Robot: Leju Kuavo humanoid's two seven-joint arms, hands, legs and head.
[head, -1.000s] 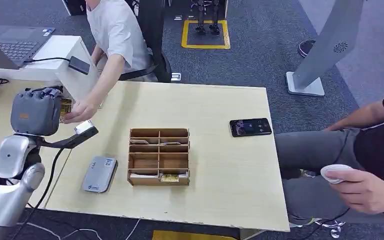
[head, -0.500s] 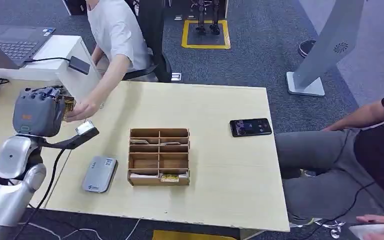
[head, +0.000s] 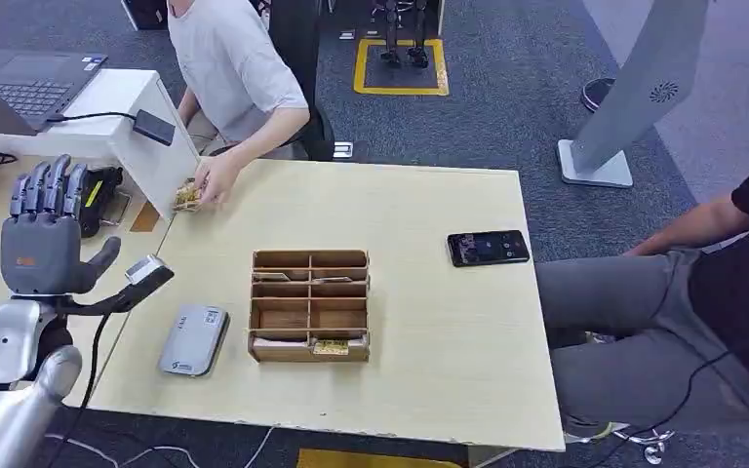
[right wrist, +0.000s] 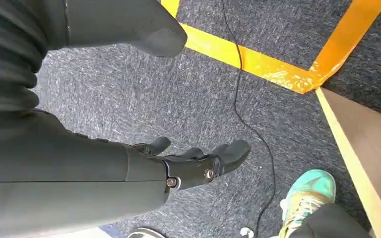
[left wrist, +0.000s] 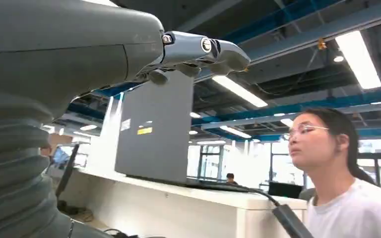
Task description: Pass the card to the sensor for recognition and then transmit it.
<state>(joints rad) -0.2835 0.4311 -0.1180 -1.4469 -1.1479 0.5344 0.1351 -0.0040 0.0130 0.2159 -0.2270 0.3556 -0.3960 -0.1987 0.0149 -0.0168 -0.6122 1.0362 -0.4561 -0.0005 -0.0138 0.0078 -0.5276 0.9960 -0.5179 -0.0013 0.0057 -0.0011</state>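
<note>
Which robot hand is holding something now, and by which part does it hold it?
Neither. The left hand is raised with fingers spread and empty; the right hand hangs open above the floor. A person's hand holds the card at the table edge.

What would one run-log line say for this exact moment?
left hand: open, raised, holds nothing | right hand: hanging over floor, holds nothing | card: in person's hand at table corner

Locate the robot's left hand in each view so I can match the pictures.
Head view: left robot hand raised at the left edge, fingers spread, holding nothing.
Left wrist view: it enters from the left, fingers extended.
Right wrist view: not in it.
Shared landmark: the person in the white shirt.
</note>
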